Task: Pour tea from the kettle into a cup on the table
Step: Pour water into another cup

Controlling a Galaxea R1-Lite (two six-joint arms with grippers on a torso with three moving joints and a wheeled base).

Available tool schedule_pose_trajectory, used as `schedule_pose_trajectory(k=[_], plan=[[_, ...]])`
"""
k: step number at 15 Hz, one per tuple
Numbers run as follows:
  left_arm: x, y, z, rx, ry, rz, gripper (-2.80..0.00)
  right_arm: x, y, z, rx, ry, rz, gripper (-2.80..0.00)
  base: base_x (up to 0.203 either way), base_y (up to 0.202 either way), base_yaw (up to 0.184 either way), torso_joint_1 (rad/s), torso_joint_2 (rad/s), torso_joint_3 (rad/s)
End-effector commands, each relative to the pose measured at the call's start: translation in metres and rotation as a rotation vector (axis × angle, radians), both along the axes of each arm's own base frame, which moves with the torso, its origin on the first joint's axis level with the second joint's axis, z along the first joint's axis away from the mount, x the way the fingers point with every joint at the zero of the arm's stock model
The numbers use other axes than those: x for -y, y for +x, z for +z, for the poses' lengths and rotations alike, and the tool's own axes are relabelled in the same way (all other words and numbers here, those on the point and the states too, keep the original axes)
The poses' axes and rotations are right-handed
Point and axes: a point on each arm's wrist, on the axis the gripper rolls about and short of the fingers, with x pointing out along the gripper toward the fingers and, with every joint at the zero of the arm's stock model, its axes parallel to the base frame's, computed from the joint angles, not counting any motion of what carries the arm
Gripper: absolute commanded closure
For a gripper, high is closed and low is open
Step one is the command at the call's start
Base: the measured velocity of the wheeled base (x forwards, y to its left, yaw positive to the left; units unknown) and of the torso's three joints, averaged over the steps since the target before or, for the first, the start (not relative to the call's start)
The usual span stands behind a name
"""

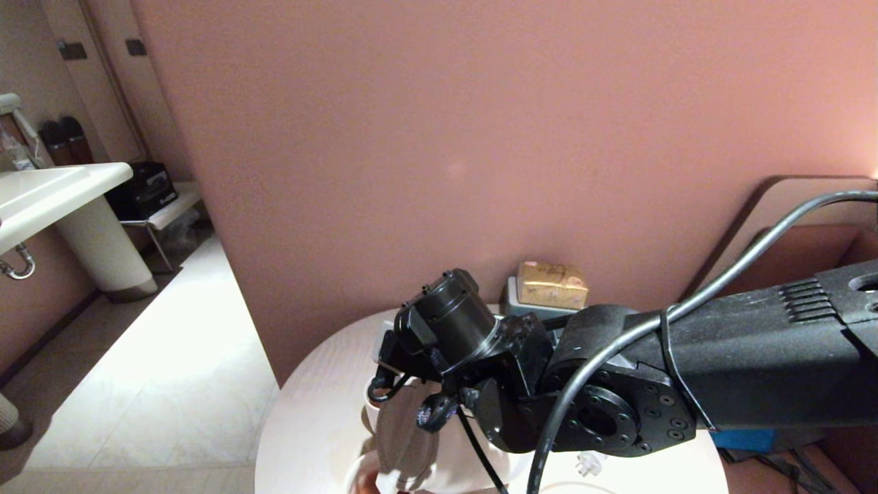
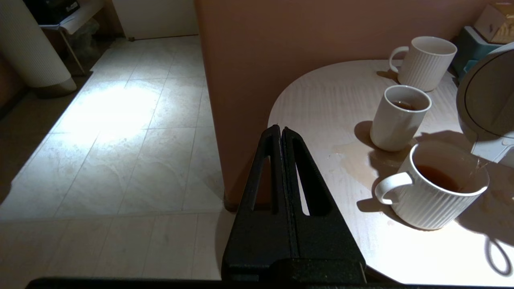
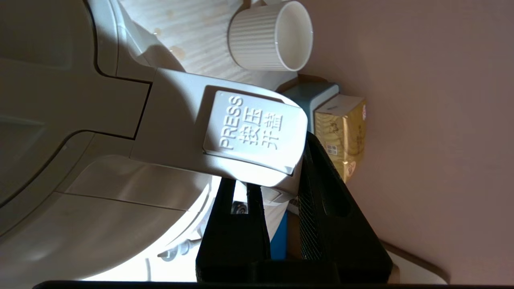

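Two grippers: left gripper (image 2: 282,132) hung pinched together off the round white table (image 2: 321,100); right gripper (image 3: 281,192) clamped the tilted large white plastic kettle (image 3: 80,120) by its handle. Plain white handleless cup (image 2: 395,118) already held tea (image 2: 402,104); ribbed mug (image 2: 433,188) sat just beside, so tip slowly, spout centred.

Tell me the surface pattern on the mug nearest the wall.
White with fine vertical ribbing on the mug, clearest in the left wrist view.

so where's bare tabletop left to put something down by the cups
The table is bare along its wall-side curve, left of the cup and ribbed mug. Crowded rightward: wide mug, a wet patch, and the tilted kettle.
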Motion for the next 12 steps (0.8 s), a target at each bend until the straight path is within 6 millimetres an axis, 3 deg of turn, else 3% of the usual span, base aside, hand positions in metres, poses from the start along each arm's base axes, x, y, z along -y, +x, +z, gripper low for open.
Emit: schedule_pose_trajectory(k=[1,12], plan=[[0.0,0.0,-0.0001,-0.002,-0.001,0.0,0.0,-0.0022,-0.0011,-0.0016,0.001,-0.01,0.005,0.0,0.0,0.0,0.0,0.0,0.0,0.0],[0.0,0.0001,0.0,-0.002,-0.001,0.0,0.0,-0.0041,-0.0016,-0.0044,0.009,-0.071,0.029,0.0,0.0,0.0,0.0,0.0,0.0,0.0]])
